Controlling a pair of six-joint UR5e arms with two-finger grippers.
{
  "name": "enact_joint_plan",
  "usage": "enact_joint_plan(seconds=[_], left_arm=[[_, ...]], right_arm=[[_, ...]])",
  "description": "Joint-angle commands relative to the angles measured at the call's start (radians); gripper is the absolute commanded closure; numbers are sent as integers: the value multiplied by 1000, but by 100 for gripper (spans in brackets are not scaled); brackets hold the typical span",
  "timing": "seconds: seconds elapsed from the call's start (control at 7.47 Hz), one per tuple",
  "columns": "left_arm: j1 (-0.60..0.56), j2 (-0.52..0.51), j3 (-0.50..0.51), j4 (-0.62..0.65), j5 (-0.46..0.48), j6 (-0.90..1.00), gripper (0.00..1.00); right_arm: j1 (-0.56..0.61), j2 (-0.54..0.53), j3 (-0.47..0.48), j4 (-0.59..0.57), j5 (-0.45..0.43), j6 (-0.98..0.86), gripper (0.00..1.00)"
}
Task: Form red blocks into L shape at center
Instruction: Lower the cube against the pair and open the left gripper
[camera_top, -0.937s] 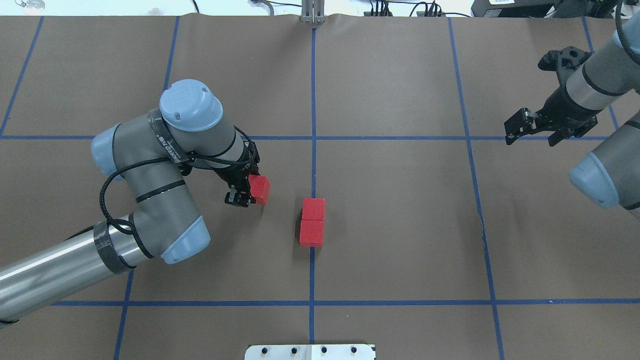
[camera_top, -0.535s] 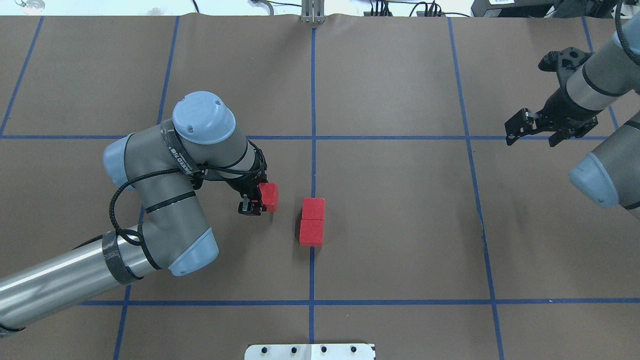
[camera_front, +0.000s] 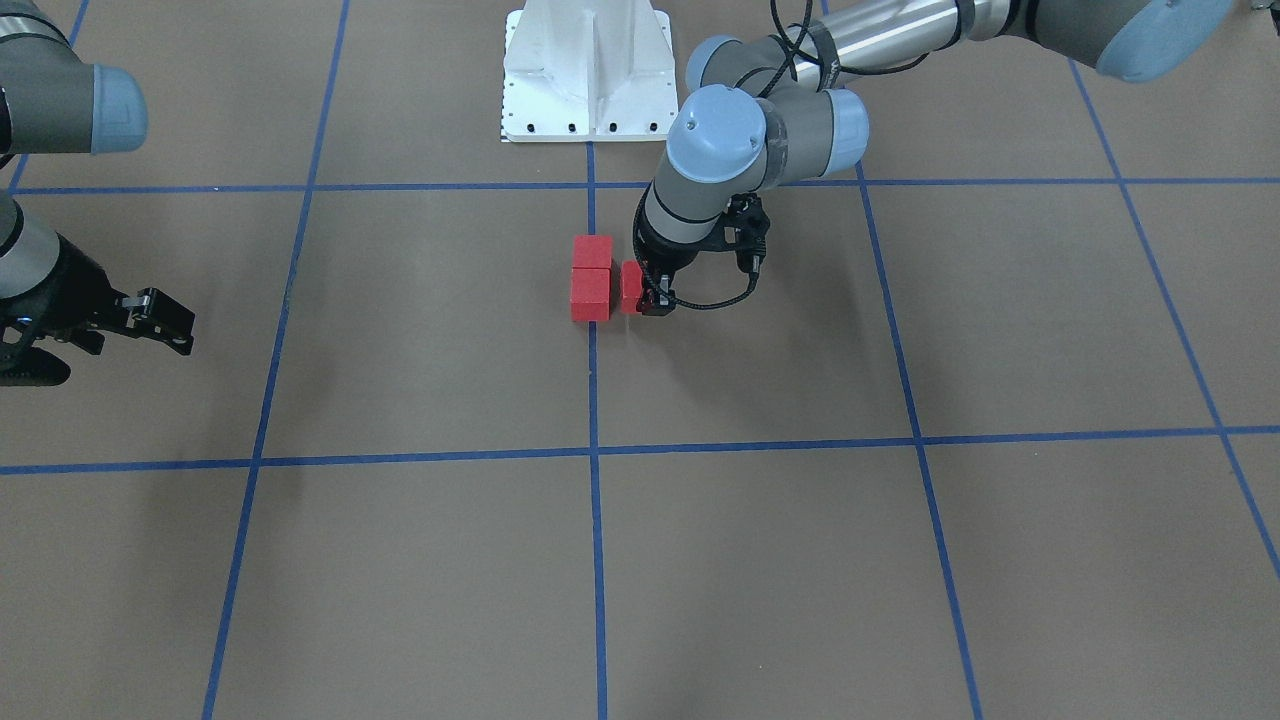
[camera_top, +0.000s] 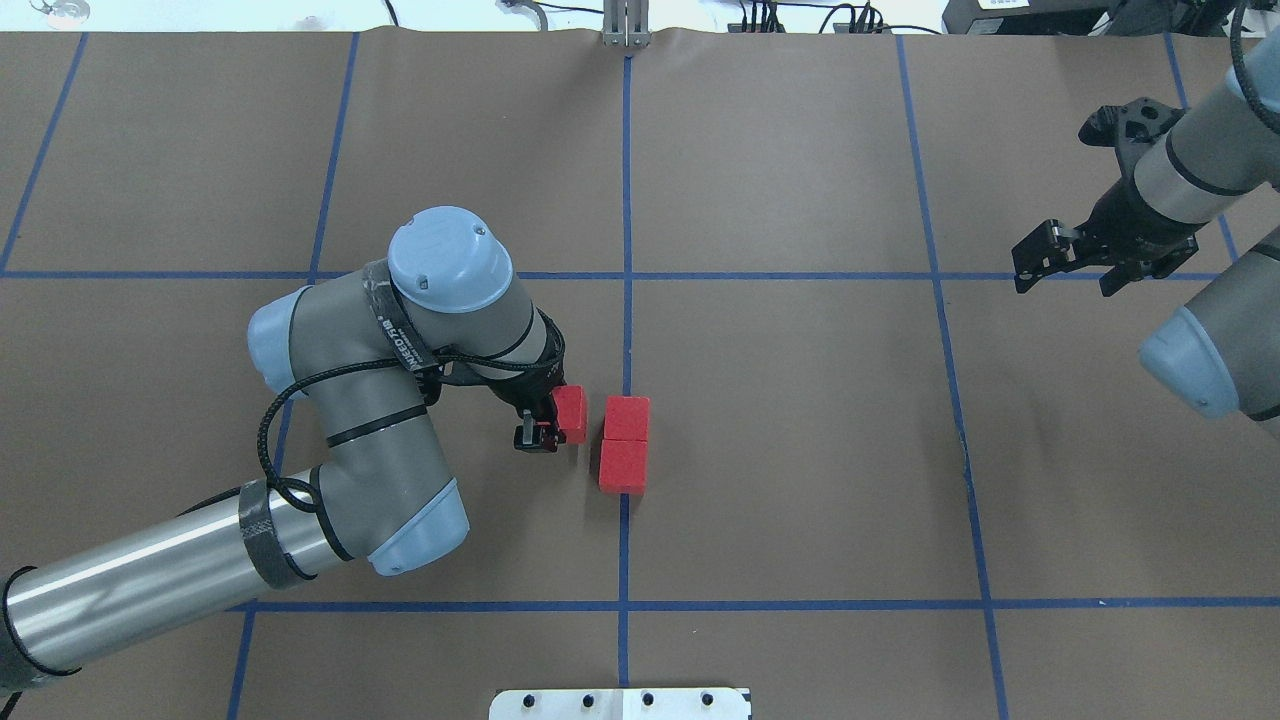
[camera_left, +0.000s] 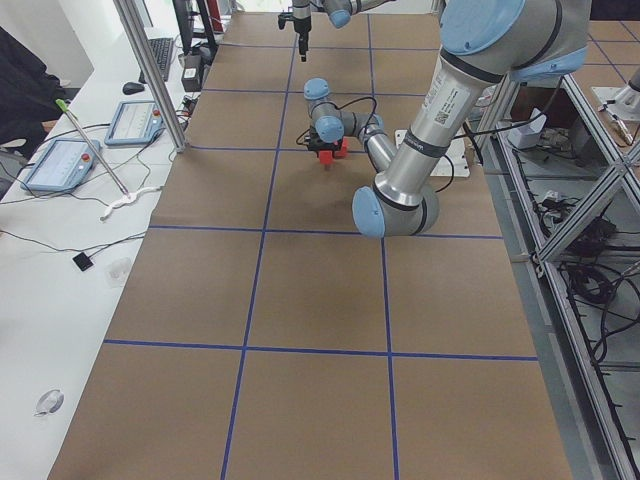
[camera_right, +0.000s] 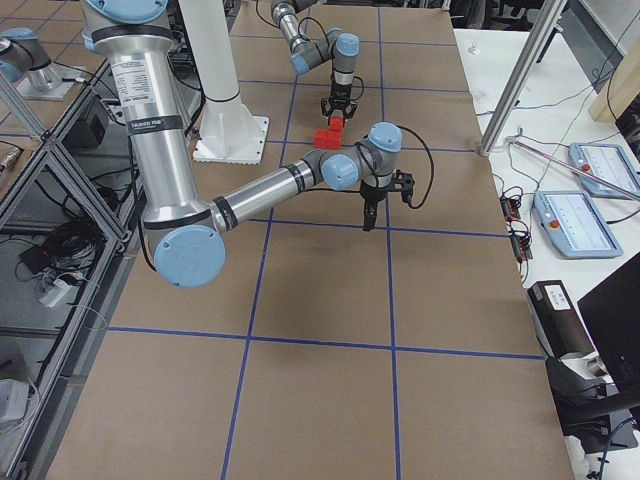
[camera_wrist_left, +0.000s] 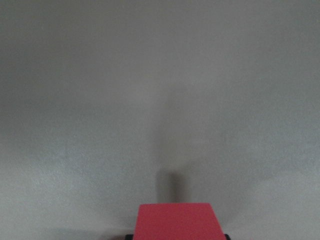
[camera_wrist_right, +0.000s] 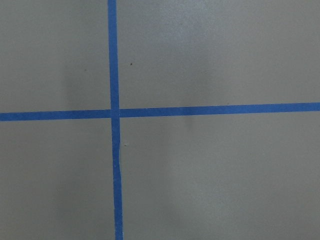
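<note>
Two red blocks (camera_top: 626, 418) (camera_top: 623, 466) lie touching in a short column on the blue centre line (camera_top: 626, 330) of the brown surface. They also show in the front view (camera_front: 592, 251) (camera_front: 590, 297). My left gripper (camera_top: 545, 425) is shut on the third red block (camera_top: 570, 413) and holds it just left of the far block of the pair, a small gap apart. This held block shows in the front view (camera_front: 631, 287) and at the bottom of the left wrist view (camera_wrist_left: 175, 221). My right gripper (camera_top: 1072, 264) is open and empty, far off at the right.
The white foot plate (camera_top: 620, 703) of a stand sits at the near edge, and it shows in the front view (camera_front: 588, 70). A metal post (camera_top: 625, 25) stands at the far edge. The right wrist view shows only a blue tape crossing (camera_wrist_right: 115, 113).
My left arm has moved right with the red block, from well left of the pair to right beside its far block. The right arm has barely moved.
</note>
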Motion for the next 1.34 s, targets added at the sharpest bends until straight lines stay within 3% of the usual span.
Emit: enact_joint_plan(seconds=[0.0,1.2], left_arm=[[2,-21,35,-2,11,-8,100],[21,-18,33,-4,33,-8,100]], right_arm=[[0,0,0,0,0,1,0],[0,1,0,0,1,1,0]])
